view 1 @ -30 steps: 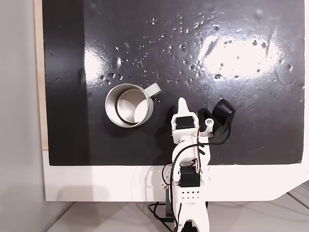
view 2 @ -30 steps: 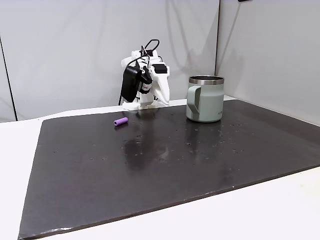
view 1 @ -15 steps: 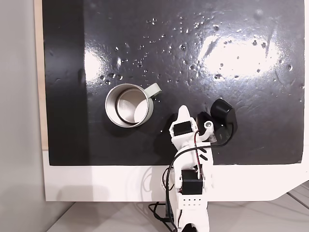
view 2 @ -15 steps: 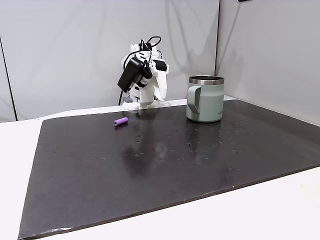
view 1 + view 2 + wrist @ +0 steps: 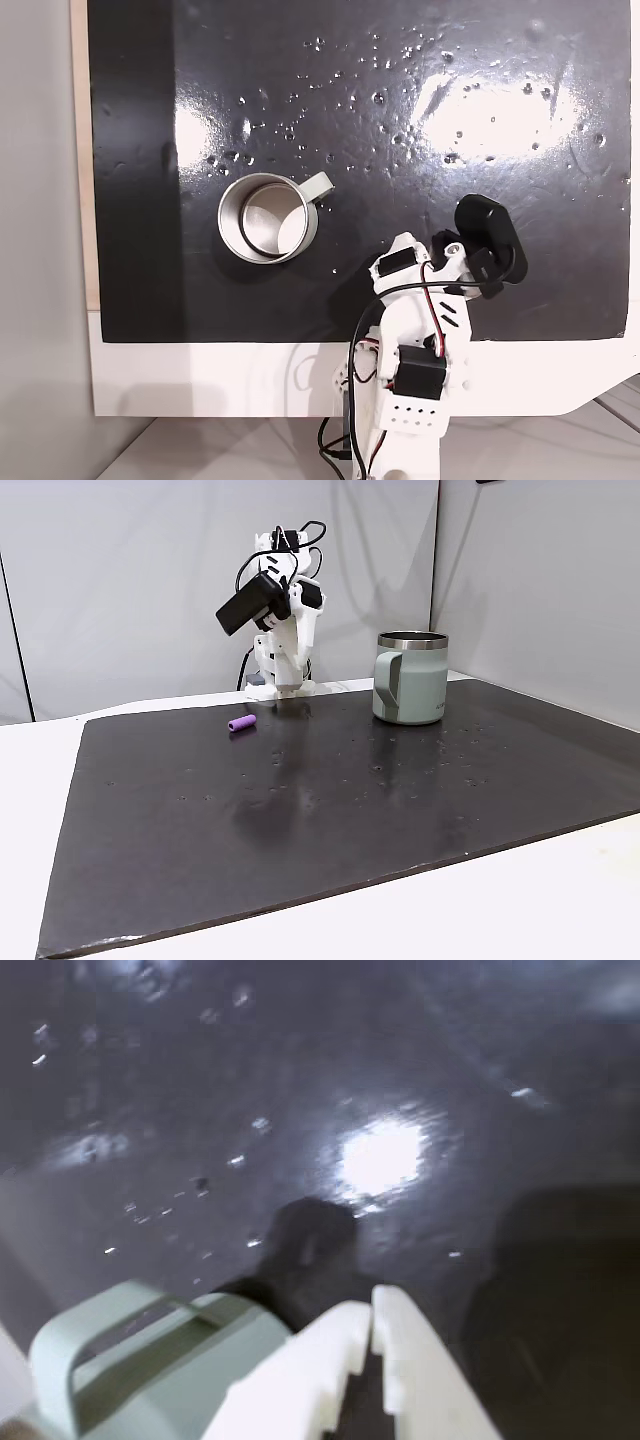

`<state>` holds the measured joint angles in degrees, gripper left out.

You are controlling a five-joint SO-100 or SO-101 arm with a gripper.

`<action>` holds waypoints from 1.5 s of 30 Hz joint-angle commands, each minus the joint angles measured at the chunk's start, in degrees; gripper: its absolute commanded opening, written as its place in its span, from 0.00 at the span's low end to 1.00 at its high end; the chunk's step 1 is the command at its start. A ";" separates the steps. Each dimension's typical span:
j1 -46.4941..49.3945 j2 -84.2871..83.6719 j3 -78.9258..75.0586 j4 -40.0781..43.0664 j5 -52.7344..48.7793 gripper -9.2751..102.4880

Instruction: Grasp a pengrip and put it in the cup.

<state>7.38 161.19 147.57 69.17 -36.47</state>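
In the wrist view the white jaws (image 5: 372,1335) are closed tip to tip and hold nothing. The pale green-grey cup (image 5: 150,1360) sits just beside them at lower left. The reach appears not yet begun; next the jaws must open and swing to the purple pengrip (image 5: 241,724), lying apart on the glossy black counter (image 5: 330,810). Plain grey walls stand behind.

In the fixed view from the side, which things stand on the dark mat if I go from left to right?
Purple pen grip → cup; both on the dark mat.
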 commanded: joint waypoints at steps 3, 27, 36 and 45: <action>5.45 -10.55 -4.22 -0.79 -8.53 0.08; 24.43 -43.42 -16.52 -7.29 -30.15 0.26; 28.30 -51.06 -21.45 -7.29 -34.98 0.28; 27.60 -57.83 -21.62 -8.09 -36.83 0.26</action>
<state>35.07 104.06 129.55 62.31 -72.07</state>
